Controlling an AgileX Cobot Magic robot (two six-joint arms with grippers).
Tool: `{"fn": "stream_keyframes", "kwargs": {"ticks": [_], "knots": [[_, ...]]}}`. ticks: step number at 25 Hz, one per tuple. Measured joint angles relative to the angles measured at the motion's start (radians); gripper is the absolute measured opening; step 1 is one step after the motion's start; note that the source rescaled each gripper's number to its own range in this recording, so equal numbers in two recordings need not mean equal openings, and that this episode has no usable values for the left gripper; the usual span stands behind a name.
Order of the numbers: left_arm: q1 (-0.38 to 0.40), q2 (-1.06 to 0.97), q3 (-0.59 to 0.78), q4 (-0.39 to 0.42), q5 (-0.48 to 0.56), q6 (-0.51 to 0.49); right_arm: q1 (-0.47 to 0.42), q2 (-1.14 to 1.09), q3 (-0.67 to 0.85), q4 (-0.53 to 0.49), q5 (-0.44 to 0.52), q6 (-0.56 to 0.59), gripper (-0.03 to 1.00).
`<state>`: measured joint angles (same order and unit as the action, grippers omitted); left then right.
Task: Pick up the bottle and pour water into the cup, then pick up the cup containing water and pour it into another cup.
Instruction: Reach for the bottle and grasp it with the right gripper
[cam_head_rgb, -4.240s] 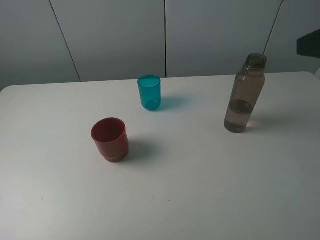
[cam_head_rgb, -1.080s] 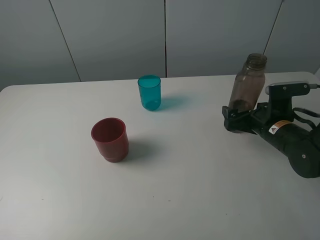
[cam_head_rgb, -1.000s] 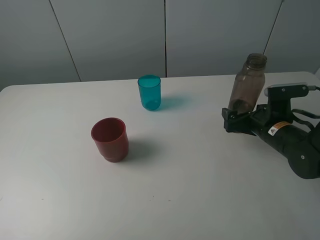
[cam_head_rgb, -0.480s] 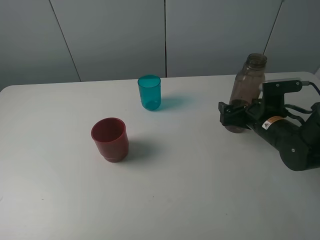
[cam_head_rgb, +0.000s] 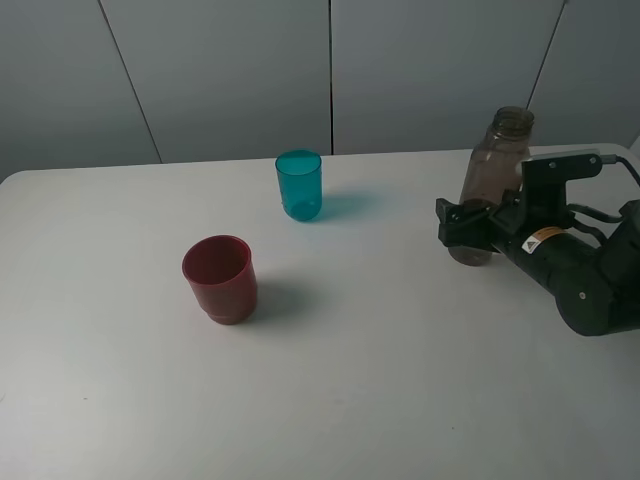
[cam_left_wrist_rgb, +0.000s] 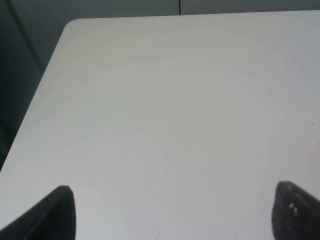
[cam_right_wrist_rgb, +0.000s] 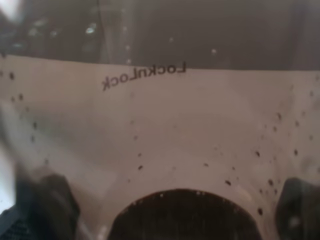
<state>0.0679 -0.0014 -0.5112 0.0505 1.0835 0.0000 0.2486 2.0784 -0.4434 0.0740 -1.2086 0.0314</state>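
A white bench seen from high up, in front of grey wall panels. The bottle stood upright towards the back right of the bench, capless, with water in its lower part. The right fingers were spread wide on either side of the bottle's lower body; in the right wrist view the bottle filled the frame, with a dark fingertip at each side. Whether the pads already touched the plastic could not be told.

By the look of it, the task was barely started: the bottle was not yet lifted and nothing was poured. The teal cup stood upright near the back, left of centre, and the red cup stood upright nearer the front and further left; the red one looked empty.

Bare bench lay between the bottle and the teal cup, leaving an open path for carrying. The bottle sat close to the back edge. The left fingers were spread, holding nothing, above bare bench near a corner.
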Motion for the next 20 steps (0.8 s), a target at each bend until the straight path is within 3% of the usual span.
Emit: {"fn": "stream_keyframes", "kwargs": {"ticks": [18, 19, 20], "knots": [[0.000, 0.000, 0.000, 0.002, 0.000, 0.000, 0.000, 0.024, -0.019, 0.019, -0.002, -0.006, 1.00], [0.000, 0.000, 0.000, 0.002, 0.000, 0.000, 0.000, 0.024, -0.019, 0.019, -0.002, -0.006, 0.97], [0.000, 0.000, 0.000, 0.002, 0.000, 0.000, 0.000, 0.024, -0.019, 0.020, -0.002, -0.006, 0.86]]}}
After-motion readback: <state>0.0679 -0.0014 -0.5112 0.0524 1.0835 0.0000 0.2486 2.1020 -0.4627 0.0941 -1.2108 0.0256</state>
